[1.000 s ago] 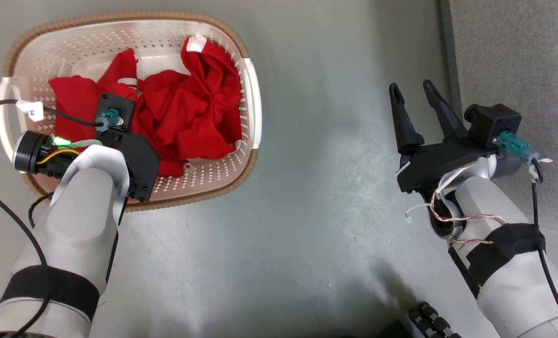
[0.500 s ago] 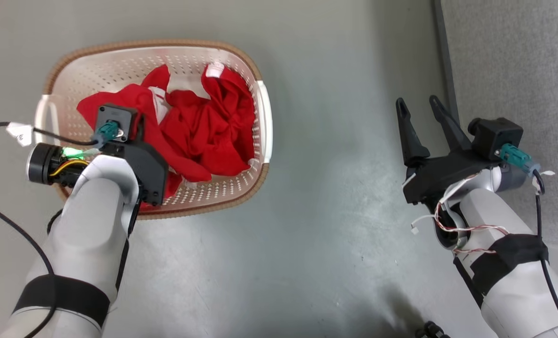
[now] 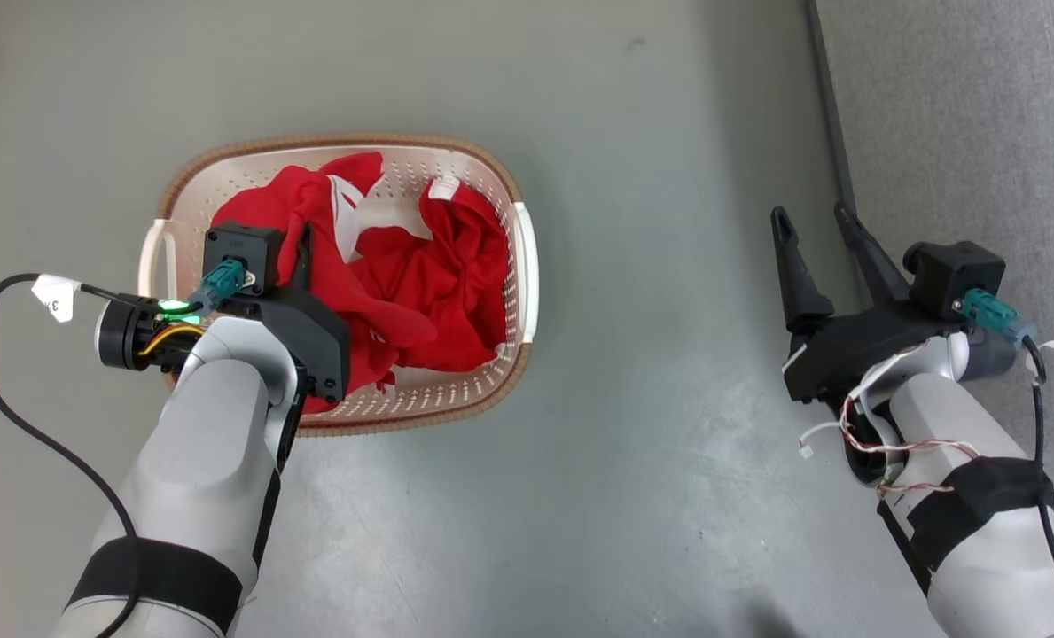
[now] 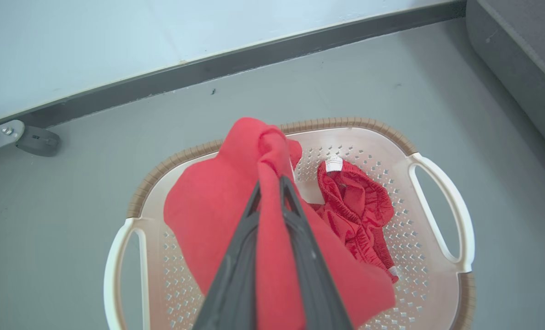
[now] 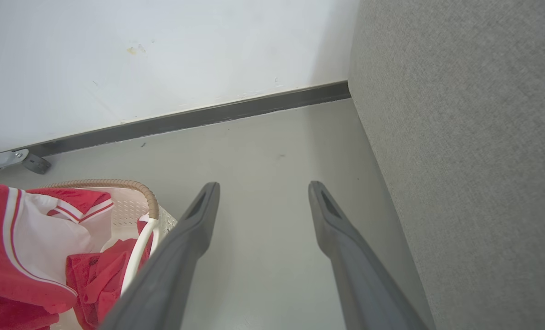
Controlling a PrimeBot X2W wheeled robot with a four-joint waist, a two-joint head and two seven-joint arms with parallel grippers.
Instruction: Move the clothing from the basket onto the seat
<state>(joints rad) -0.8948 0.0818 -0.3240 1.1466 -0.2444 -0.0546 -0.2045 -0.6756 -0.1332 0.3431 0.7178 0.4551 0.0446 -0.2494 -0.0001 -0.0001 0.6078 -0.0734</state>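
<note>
Left hand (image 4: 271, 183) is clamped tight on a fold of the red garment (image 4: 208, 220), fingers together with cloth squeezed between them, and it's up! A second ago that piece lay slumped low in the basket (image 3: 331, 142). Now it's bunched and hauled above the rim, hanging off the fingers over the basket's nine o'clock half in the head view, its lower end trailing inside. The whole head view has slid too, with the basket looking smaller and lower, so that's the camera rising, not the basket moving. The pick has worked, I'd say, and the carry across comes next. The other red garment (image 4: 359, 211) lies crumpled on the basket's bottom toward three o'clock, so another trip waits. Right hand (image 3: 810, 217) hangs at three o'clock of the head view, fingers wide apart, holding nothing, over the grey floor (image 3: 651, 266). It sits just beside the sofa (image 3: 952, 115), up in the two o'clock corner, well apart from the basket.
</note>
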